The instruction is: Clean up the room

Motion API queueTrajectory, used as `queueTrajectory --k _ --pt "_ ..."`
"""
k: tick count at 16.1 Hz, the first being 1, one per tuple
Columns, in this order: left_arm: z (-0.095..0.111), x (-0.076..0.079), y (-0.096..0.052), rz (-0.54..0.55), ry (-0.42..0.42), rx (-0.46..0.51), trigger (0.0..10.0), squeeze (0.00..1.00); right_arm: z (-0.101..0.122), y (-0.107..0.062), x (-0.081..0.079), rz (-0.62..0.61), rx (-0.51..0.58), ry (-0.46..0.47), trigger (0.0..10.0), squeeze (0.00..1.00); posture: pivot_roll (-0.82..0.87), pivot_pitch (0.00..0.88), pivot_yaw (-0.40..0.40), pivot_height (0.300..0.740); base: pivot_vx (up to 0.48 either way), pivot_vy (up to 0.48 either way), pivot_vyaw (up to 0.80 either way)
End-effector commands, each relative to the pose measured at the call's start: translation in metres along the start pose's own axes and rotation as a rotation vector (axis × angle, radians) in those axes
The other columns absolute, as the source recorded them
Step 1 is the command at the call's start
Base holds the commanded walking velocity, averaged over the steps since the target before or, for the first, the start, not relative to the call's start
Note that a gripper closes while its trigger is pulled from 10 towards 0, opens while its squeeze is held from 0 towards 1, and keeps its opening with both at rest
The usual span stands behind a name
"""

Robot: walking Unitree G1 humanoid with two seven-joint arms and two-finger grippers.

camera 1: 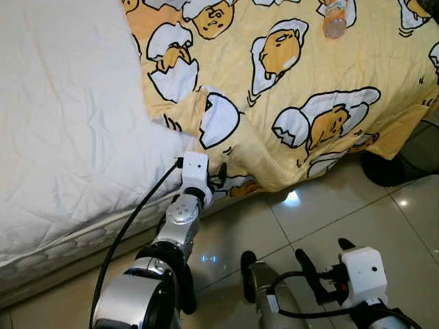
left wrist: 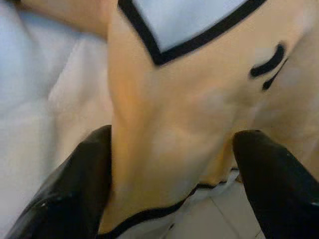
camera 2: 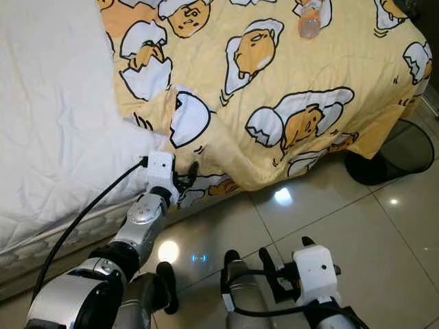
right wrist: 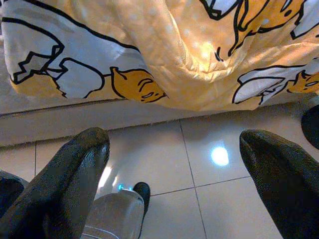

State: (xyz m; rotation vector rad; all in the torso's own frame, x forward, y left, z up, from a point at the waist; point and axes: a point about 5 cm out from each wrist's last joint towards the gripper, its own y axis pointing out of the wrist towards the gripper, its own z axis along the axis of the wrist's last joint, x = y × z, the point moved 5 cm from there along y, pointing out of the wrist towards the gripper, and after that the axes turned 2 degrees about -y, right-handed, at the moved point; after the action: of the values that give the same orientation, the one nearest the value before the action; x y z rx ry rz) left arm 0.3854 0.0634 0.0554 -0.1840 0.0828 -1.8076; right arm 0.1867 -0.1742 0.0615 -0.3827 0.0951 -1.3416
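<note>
A yellow blanket (camera 1: pixel 295 75) with a cartoon egg print covers the right part of the bed and hangs over its near edge toward the floor. My left gripper (camera 1: pixel 219 178) reaches up to that hanging edge. In the left wrist view it is open (left wrist: pixel 174 174), with a fold of the blanket (left wrist: pixel 174 99) lying between the two black fingers. My right gripper (camera 1: pixel 322 252) hovers low over the tiled floor (right wrist: pixel 164 159), open, with nothing between its fingers. A plastic bottle (camera 1: pixel 335 17) lies on the blanket at the far side.
The bare white mattress (camera 1: pixel 68 123) takes up the left of the bed. A black mesh waste bin stands on the tiles at the right, by the blanket's corner. Glossy floor tiles (camera 1: pixel 240 240) lie between me and the bed.
</note>
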Motion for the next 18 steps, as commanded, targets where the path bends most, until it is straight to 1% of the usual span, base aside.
queueTrajectory --k 1,2,5,7,10,16,18 --pt "-0.018 0.003 -0.004 -0.013 0.028 -0.079 0.0 0.0 -0.007 -0.002 -0.001 0.007 -0.032 -0.003 10.0 0.0 -0.39 0.353 -0.023 0.74 0.0 0.0 0.0" --pt "-0.021 0.002 -0.005 -0.01 0.04 -0.093 0.0 0.0 -0.007 -0.001 -0.001 0.008 -0.033 -0.004 10.0 0.0 -0.39 0.344 -0.021 0.74 0.0 0.0 0.0" --pt "-0.029 -0.012 -0.008 0.041 -0.05 -0.127 0.0 0.0 -0.004 0.005 -0.002 0.011 -0.017 -0.002 10.0 0.0 -0.38 0.323 -0.02 0.74 0.0 0.0 0.0" --pt "-0.028 -0.011 -0.008 0.023 -0.044 -0.123 0.0 0.0 -0.003 0.008 -0.003 0.016 -0.011 -0.002 10.0 0.0 -0.37 0.317 -0.018 0.74 0.0 0.0 0.0" --pt "-0.022 -0.013 -0.005 0.031 -0.076 -0.102 0.0 0.0 -0.003 0.01 -0.003 0.018 -0.012 -0.004 10.0 0.0 -0.37 0.316 -0.018 0.74 0.0 0.0 0.0" --pt "-0.017 -0.007 -0.002 -0.01 -0.052 -0.094 0.0 0.0 -0.005 0.01 -0.003 0.014 -0.02 -0.001 10.0 0.0 -0.37 0.332 -0.018 0.74 0.0 0.0 0.0" --pt "-0.017 -0.007 -0.002 -0.007 -0.026 -0.102 0.0 0.0 -0.006 0.01 -0.003 0.012 -0.023 0.001 10.0 0.0 -0.37 0.337 -0.022 0.74 0.0 0.0 0.0"
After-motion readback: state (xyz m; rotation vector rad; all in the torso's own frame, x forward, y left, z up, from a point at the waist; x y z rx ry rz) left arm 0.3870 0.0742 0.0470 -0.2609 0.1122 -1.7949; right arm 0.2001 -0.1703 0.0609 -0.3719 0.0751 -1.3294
